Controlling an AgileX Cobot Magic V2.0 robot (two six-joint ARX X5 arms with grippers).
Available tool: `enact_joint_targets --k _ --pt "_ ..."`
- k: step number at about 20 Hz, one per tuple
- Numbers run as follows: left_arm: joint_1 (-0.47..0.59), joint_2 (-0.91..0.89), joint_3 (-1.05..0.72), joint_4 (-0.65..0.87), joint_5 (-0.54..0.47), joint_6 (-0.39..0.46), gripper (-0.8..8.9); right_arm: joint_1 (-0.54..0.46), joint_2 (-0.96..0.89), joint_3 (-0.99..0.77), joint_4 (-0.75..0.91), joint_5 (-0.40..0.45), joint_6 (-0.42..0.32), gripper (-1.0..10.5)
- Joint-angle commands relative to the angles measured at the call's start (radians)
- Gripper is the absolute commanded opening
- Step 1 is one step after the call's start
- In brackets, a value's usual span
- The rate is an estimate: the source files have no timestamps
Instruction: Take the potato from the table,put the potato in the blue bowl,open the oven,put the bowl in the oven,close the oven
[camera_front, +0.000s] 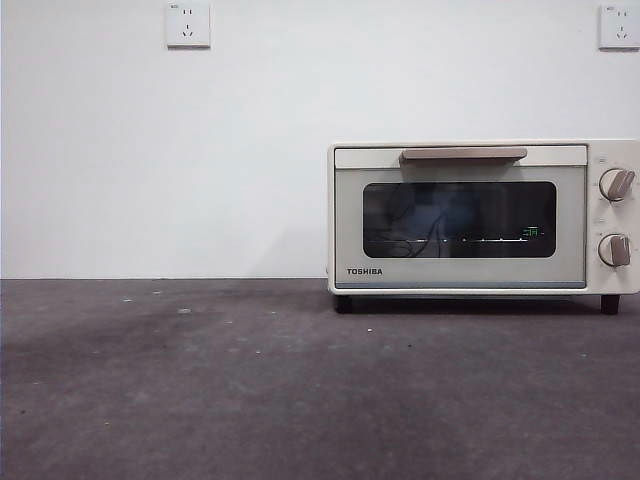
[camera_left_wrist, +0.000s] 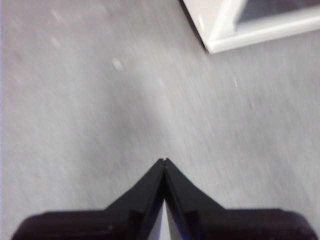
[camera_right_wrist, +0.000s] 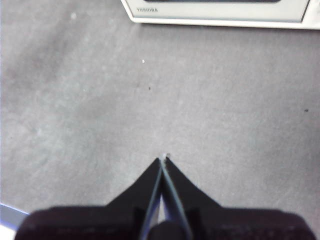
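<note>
The cream-white oven (camera_front: 470, 262) stands on the right of the dark grey table (camera_front: 250, 380), its door shut and its beige handle (camera_front: 463, 154) along the top. A dim bluish shape shows behind the dark glass; I cannot tell what it is. The potato and the blue bowl are otherwise out of view. My left gripper (camera_left_wrist: 164, 162) is shut and holds nothing, over bare table near a corner of the oven (camera_left_wrist: 240, 35). Facing the oven's front (camera_right_wrist: 220, 14), my right gripper (camera_right_wrist: 163, 160) is also shut and holds nothing. Neither arm shows in the front view.
Two knobs (camera_front: 616, 184) (camera_front: 614, 250) sit on the oven's right side. A white wall with two sockets (camera_front: 188, 25) (camera_front: 619, 27) rises behind the table. A pale bluish edge (camera_right_wrist: 7, 216) shows beside the right gripper's base.
</note>
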Motion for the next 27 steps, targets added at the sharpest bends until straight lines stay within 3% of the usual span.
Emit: enact_joint_targets --k 1,7,11,16,20,22,24,27 --pt "0.083 -0.059 -0.031 0.096 -0.004 0.048 -0.04 0.000 0.024 -0.008 0.006 0.001 -0.008 0.0" --pt "0.320 -0.403 -0.488 0.621 -0.008 0.076 -0.04 0.000 0.102 -0.008 0.006 0.001 -0.008 0.0" --pt "0.341 -0.603 -0.838 0.727 -0.073 0.229 -0.04 0.000 0.154 -0.008 0.008 0.001 -0.008 0.0" --pt "0.341 -0.788 -1.141 0.903 -0.041 0.229 -0.04 0.000 0.195 -0.008 0.009 0.002 -0.008 0.0" --pt "0.356 -0.933 -1.267 0.924 -0.027 0.181 -0.04 0.000 0.202 -0.008 0.011 0.005 -0.008 0.0" --pt "0.379 -0.961 -1.267 0.911 -0.028 0.162 -0.04 0.000 0.204 -0.008 0.013 0.010 -0.008 0.0" --pt "0.403 -0.975 -1.267 0.916 -0.028 0.090 -0.04 0.000 0.204 -0.008 0.014 0.013 -0.008 0.0" --pt "0.410 -0.985 -1.267 0.875 -0.008 0.085 -0.04 0.000 0.204 -0.008 0.014 0.027 -0.008 0.0"
